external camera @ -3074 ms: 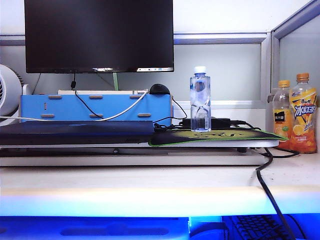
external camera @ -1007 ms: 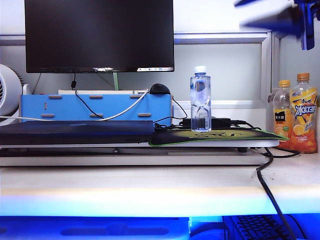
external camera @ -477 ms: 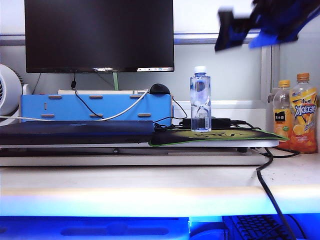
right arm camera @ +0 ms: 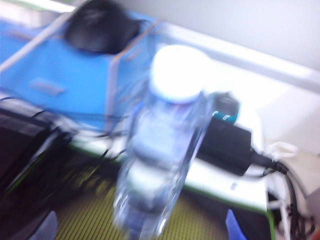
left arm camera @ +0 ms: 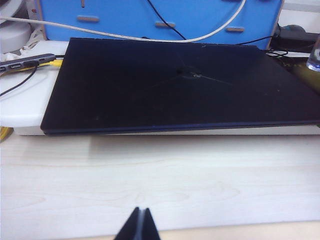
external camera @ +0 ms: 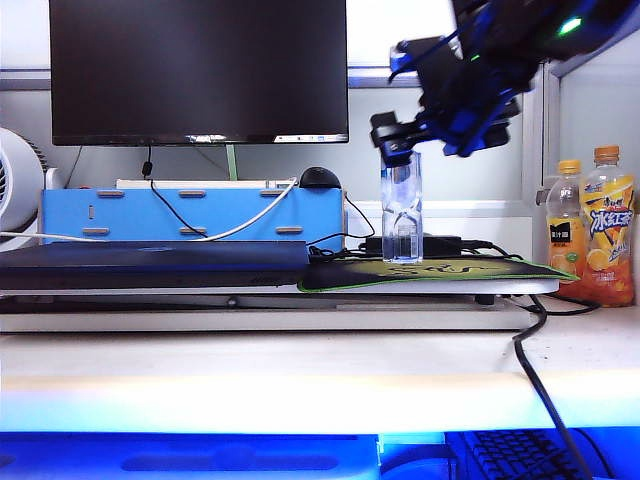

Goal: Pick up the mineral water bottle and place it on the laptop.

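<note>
Bottle: the mineral water bottle stands upright on the green-edged mouse mat, just to the right of the laptop, with its cap hidden behind the arm in the room-side view.
Laptop: shut, flat and dark, lying on the white riser in front of the blue box; its lid is bare.
Right gripper: the right gripper hangs at the bottle's top, tipped nearly level; its jaws stand wide apart and grip nothing. In its own blurred camera the bottle sits between the two blue finger tips at the frame's lower edge.
Left gripper: the left gripper rests low over the bare desk in front of the laptop, fingers pressed together, holding nothing.
Step in hand: lining up on the bottle; by my reckoning the task has barely begun.
Doing it well: I'd bring the jaws down square around the narrow waist, not the cap, then squeeze gently, since thin plastic may buckle.
Risk: the nearby cables and the tall, light bottle tipping if nudged sideways.
</note>
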Controlling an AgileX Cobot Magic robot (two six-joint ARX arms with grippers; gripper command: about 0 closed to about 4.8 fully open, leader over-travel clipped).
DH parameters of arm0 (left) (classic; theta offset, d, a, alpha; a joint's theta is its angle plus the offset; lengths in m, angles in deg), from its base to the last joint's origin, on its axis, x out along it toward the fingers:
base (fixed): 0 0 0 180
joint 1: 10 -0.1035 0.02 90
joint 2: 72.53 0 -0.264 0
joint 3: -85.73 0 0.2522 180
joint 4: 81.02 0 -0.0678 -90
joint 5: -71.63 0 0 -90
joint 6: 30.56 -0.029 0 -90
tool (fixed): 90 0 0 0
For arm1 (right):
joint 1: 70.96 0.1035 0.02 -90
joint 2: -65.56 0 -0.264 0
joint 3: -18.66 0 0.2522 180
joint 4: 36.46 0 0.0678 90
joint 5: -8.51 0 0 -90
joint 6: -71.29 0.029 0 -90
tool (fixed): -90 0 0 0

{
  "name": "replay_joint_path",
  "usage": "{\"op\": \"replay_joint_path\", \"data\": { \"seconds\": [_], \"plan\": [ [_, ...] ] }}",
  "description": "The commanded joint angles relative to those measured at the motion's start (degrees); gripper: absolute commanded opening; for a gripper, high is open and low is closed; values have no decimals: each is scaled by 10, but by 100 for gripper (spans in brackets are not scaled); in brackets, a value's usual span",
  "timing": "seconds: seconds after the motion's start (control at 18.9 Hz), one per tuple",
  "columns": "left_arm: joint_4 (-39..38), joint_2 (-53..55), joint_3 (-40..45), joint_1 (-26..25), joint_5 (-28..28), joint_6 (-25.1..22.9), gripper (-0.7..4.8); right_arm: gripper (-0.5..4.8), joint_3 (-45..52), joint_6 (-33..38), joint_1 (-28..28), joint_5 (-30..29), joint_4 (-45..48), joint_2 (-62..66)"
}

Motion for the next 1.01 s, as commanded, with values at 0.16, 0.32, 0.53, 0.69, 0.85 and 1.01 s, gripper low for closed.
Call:
{"op": "replay_joint_path", "data": {
  "seconds": [0.16, 0.32, 0.53, 0.69, 0.85, 1.01],
  "plan": [
    [-3, -1, 0, 0, 4, -1, -2, 479, -71, -1, 0, 20, 9, 76],
    [-3, -1, 0, 0, 4, -1, -2, 479, -98, -1, -6, 35, 14, 113],
    [-3, -1, 0, 0, 4, -1, -2, 479, -135, -2, -17, 38, 21, 144],
    [-3, -1, 0, 0, 4, -1, -2, 479, -165, -1, -22, 10, 24, 159],
    [-3, -1, 0, 0, 4, -1, -2, 479, -206, -1, -22, -26, -7, 174],
    [-3, -1, 0, 0, 3, -1, -2, 479, -230, -1, -22, -26, -26, 188]
  ]
}}
